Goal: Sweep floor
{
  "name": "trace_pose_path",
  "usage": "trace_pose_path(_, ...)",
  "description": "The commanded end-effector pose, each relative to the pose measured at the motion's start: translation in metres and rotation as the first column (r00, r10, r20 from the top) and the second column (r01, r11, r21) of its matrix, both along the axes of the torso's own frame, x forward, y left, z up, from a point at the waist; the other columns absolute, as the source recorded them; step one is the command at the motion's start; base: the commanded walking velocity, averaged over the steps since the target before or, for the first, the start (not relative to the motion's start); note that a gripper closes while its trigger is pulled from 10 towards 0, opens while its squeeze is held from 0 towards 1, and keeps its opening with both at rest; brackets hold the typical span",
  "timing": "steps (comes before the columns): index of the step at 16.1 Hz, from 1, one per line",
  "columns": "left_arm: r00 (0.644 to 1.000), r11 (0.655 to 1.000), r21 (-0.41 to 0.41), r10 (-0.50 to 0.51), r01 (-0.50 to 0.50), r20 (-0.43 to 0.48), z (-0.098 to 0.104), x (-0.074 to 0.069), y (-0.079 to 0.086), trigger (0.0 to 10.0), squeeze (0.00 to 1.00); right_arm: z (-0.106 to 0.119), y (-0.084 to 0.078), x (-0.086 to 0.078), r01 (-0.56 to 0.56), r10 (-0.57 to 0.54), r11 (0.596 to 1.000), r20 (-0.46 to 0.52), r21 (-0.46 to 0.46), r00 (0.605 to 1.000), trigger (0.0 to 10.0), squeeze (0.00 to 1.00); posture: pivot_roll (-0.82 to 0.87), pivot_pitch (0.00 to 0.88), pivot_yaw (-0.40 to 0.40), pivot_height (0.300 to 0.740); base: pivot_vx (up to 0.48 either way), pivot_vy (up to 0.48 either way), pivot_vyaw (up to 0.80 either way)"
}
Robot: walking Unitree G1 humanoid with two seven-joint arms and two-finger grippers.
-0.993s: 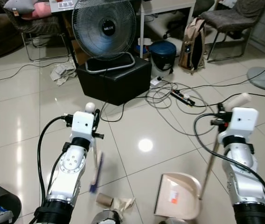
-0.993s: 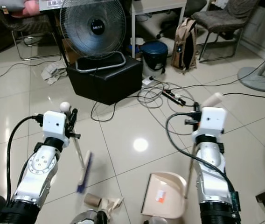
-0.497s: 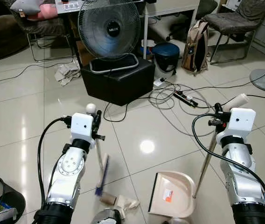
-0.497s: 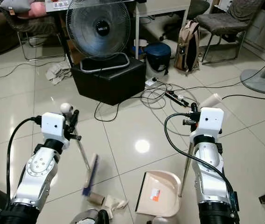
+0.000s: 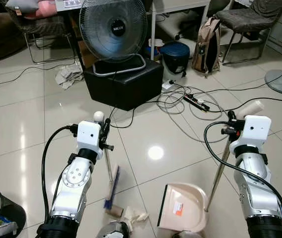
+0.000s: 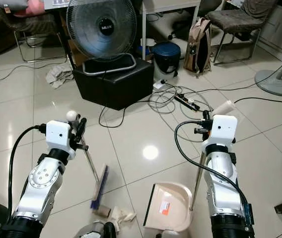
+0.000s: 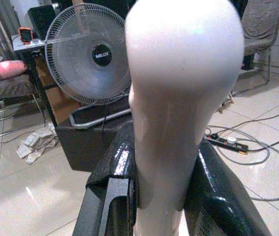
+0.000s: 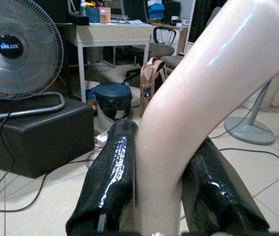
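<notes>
Glossy pale floor tiles are reflecting a ceiling light. Nearest the dustpan, crumpled paper and a cardboard roll are lying beside its open mouth. The right gripper is clamping the dustpan's upright pole; the left gripper is gripping the broom, its handle slanting down toward the roll. Beyond the dustpan, tangled cables, then a fan standing on a black box.

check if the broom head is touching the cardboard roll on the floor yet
Cannot tell. In the left eye view the broom head's lower end sits right against the cardboard roll, with no visible gap, but overlap from this angle could hide one.
</notes>
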State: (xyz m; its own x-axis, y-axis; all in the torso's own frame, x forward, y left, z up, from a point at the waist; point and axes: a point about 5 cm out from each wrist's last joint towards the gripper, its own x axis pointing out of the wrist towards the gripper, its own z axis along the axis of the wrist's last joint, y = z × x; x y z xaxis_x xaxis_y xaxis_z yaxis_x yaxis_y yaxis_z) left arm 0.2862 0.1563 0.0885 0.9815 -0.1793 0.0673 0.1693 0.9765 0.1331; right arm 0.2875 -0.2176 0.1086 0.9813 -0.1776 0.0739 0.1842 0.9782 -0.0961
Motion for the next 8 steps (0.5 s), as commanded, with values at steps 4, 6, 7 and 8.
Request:
trace_pose_path(4,0.998,1.0,0.009,-0.02,0.019,0.059,0.0126,0.0042,-0.0016,10.0,0.0,0.0067,0.0013,0.0031,-0.01,0.01,1.0,0.032,-0.001,0.999,10.0,0.0,-0.02,0.033,0.044,0.74,0.0,0.0,0.0)
trace_pose_path(6,0.998,1.0,0.01,-0.022,0.021,0.06,0.0129,0.0045,-0.002,10.0,0.0,0.0067,0.001,0.0035,-0.009,0.009,1.0,0.032,-0.002,0.999,10.0,0.0,-0.02,0.033,0.044,0.74,0.0,0.0,0.0)
trace_pose_path(7,0.998,1.0,0.009,-0.022,0.021,0.061,0.013,0.0046,-0.002,10.0,0.0,0.0068,0.0011,0.0036,-0.009,0.009,1.0,0.032,-0.001,0.999,10.0,0.0,-0.02,0.032,0.044,0.74,0.0,0.0,0.0)
trace_pose_path(8,0.998,1.0,0.007,-0.022,0.022,0.062,0.0133,0.0047,-0.0022,10.0,0.0,0.0068,0.0011,0.0037,-0.009,0.009,1.0,0.032,-0.001,0.999,10.0,0.0,-0.02,0.032,0.044,0.74,0.0,0.0,0.0)
